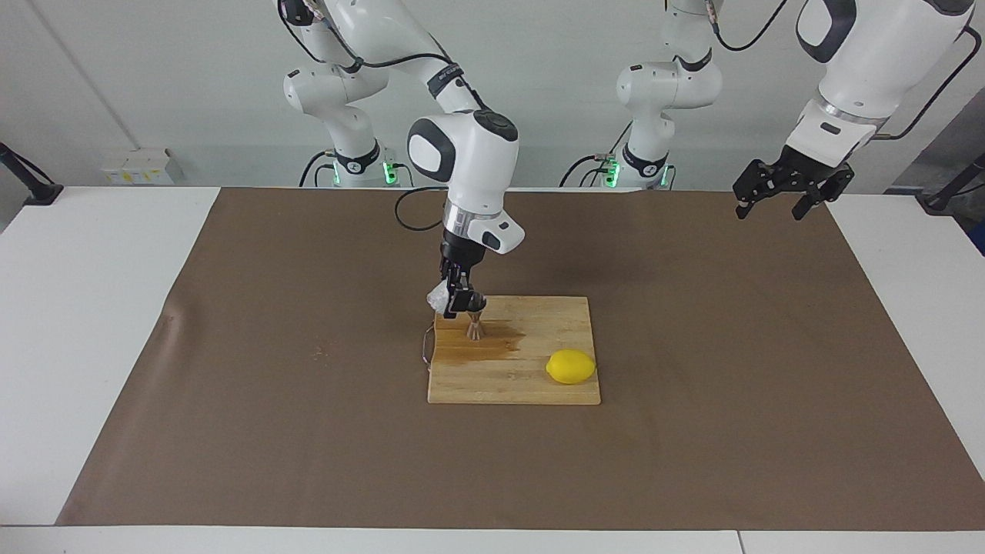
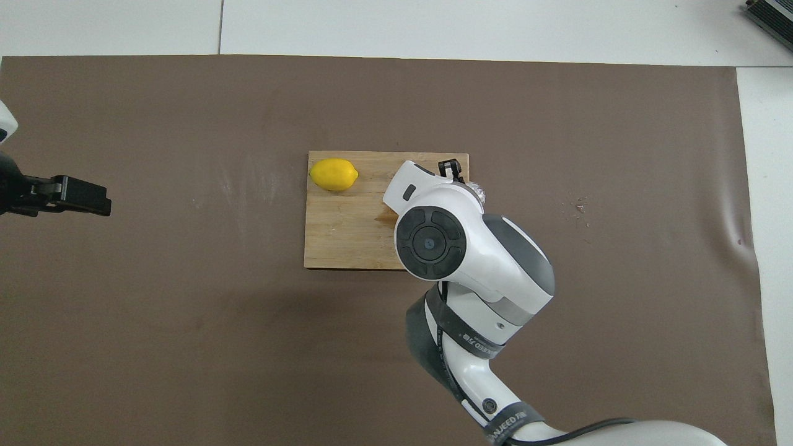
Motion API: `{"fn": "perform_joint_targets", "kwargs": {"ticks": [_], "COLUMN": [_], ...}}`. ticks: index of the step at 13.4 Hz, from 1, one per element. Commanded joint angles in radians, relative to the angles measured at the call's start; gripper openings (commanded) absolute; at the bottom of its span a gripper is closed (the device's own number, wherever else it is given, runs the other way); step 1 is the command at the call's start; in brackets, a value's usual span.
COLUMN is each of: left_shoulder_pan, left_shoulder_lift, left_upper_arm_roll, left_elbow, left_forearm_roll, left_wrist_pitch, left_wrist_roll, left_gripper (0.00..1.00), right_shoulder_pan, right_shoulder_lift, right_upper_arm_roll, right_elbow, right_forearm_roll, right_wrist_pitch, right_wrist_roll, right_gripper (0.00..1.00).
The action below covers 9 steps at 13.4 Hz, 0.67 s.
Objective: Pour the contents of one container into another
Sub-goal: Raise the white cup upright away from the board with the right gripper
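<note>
Right pincer [image 1: 459,303]: pinching the glass cup [image 1: 438,297], holding it tipped over the jigger [image 1: 475,328].
Jigger: standing on the wooden board [image 1: 539,388], seemingly in a wet patch.
Lemon [image 1: 571,366]: lying on the board.
Left pincer [image 1: 776,199]: waiting, spread wide, over the worktop [image 1: 908,261].

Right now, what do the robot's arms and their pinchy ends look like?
Both arms are glossy white with rounded joints, dark grey caps and thin black cables. Green lights glow at their bases. The right end effector and left end effector are black, each with two fingers.
</note>
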Motion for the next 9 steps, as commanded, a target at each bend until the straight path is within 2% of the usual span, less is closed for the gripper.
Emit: {"fn": "perform_joint_targets", "kwargs": {"ticks": [1, 6, 9], "left_shoulder_pan": [0.008, 0.008, 0.008], "left_shoulder_lift": [-0.020, -0.020, -0.020], "left_upper_arm_roll": [-0.006, -0.006, -0.006], "left_elbow": [-0.011, -0.011, -0.011], "left_forearm_roll": [0.009, 0.009, 0.009], "left_wrist_pitch": [-0.018, -0.016, -0.016], "left_wrist_roll": [-0.010, -0.010, -0.010], "left_gripper": [1.00, 1.00, 1.00], "right_shoulder_pan": [-0.017, -0.065, -0.067], "right_shoulder_lift": [-0.027, -0.056, -0.079], "right_upper_arm_roll": [0.009, 0.009, 0.009], "right_elbow": [-0.035, -0.026, -0.026], "right_forearm_roll": [0.043, 0.250, 0.322], "right_wrist_pitch": [0.029, 0.044, 0.043], "right_wrist_roll": [0.026, -0.057, -0.079], "right_gripper": [0.26, 0.26, 0.26]}}
